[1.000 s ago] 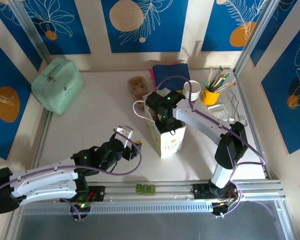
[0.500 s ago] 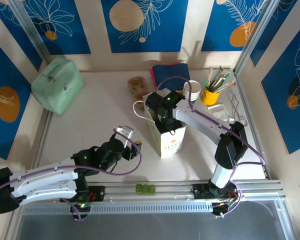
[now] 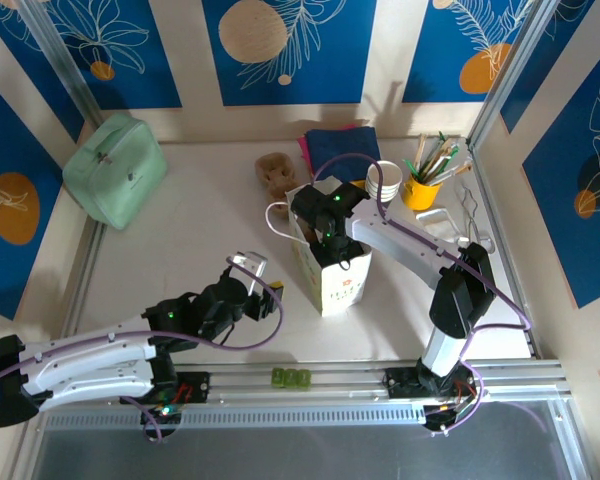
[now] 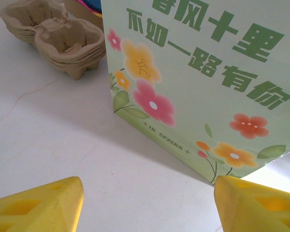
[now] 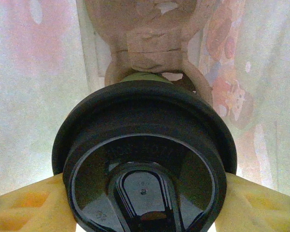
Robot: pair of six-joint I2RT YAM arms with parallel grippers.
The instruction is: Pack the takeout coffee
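Black-lidded cup (image 5: 145, 159), seemingly snug in bag (image 5: 34, 96)

Around your white table (image 3: 190, 240), cream walls (image 3: 190, 60) with blue panels (image 3: 340, 70) (white leaves, orange circles), under soft light.

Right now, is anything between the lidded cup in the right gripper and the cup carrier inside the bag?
Nothing visible does. The lidded cup, in the right gripper, is right above the cardboard cup carrier in the paper bag; the cup hides whatever is directly beneath.
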